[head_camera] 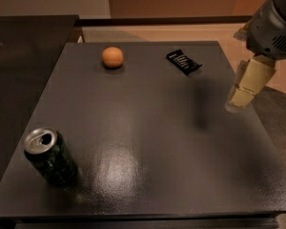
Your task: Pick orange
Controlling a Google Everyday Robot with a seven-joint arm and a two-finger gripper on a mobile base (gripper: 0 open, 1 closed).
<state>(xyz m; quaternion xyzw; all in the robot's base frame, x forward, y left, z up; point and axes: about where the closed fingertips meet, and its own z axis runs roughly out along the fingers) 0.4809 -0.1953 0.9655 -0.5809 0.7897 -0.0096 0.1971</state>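
The orange (112, 57) is a small round matte fruit. It sits on the dark grey table (148, 128) near the far edge, left of centre. My gripper (239, 99) hangs from the grey arm at the right, above the table's right edge. It is well to the right of the orange and nearer to the camera, touching nothing.
A flat black packet (183, 61) lies at the far edge, between the orange and the gripper. An opened green drink can (50, 156) stands upright at the near left corner. A black counter (24, 56) adjoins the table on the left.
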